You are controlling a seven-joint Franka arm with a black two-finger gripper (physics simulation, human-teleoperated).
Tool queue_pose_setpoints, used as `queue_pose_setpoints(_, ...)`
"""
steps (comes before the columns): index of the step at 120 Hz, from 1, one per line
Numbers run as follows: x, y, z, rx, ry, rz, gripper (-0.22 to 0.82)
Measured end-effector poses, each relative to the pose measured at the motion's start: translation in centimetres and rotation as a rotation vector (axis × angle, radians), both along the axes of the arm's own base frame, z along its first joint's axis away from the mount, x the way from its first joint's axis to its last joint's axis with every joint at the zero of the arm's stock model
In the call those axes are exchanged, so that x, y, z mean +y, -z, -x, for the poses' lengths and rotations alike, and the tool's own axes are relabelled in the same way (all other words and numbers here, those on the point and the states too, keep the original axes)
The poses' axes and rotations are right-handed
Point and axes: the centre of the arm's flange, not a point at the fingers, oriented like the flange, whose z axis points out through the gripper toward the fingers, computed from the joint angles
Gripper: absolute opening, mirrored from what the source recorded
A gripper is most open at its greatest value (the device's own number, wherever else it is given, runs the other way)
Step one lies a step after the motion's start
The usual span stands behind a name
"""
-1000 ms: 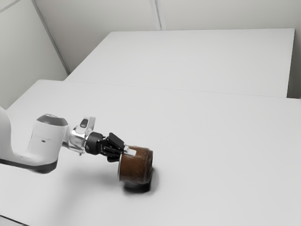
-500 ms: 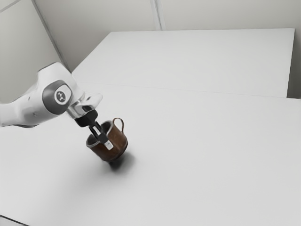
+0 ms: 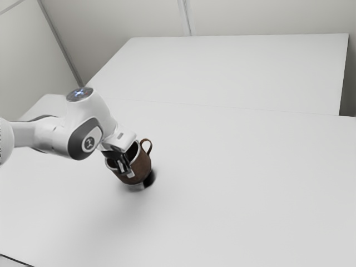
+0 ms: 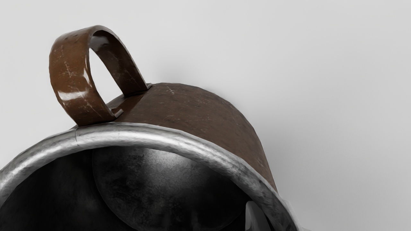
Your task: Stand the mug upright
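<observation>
My gripper (image 3: 125, 168) reaches down to the rim of the brown mug (image 3: 142, 166) in the exterior view, shut on the mug's wall with one finger inside and the other outside. The mug leans, its mouth tipped toward the exterior view's left and its handle on the far side. Whether its base touches the table is unclear. In the wrist view the gripper (image 4: 276, 216) holds the metal rim of the mug (image 4: 199, 112) between its fingertips; the outer one is mostly hidden. The handle and dark inside face the camera.
The white table (image 3: 239, 183) stretches around the mug, with a shadow beneath it. Behind it lies another white surface (image 3: 222, 72), with pale walls beyond. A dark edge line crosses the near corner at the exterior view's left.
The mug has swung from lying sideways to a more upright lean, moving toward the exterior view's left, and its handle has come into sight. My hand has turned with it to point downward.
</observation>
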Motion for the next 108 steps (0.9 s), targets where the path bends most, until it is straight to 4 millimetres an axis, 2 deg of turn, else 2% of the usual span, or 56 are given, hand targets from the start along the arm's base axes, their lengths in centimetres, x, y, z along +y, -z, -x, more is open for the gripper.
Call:
queue_pose_setpoints(14, -0.1, 0.7, -0.2, -0.006, 0.002, -0.004, -0.14)
queue_pose_setpoints(37, -0.8, 0.7, -0.3, -0.016, 0.02, -0.002, 0.25)
queue_pose_setpoints(55, -0.8, 0.6, -0.4, -0.021, 0.024, -0.002, 0.43)
queue_pose_setpoints(72, -0.8, 0.2, -0.4, -0.029, 0.026, 0.001, 0.51)
queue_pose_setpoints(88, -1.0, -2.0, -0.4, -0.051, -0.001, 0.013, 0.56)
queue_pose_setpoints(108, -0.9, -5.2, -0.4, -0.044, -0.12, 0.036, 0.58)
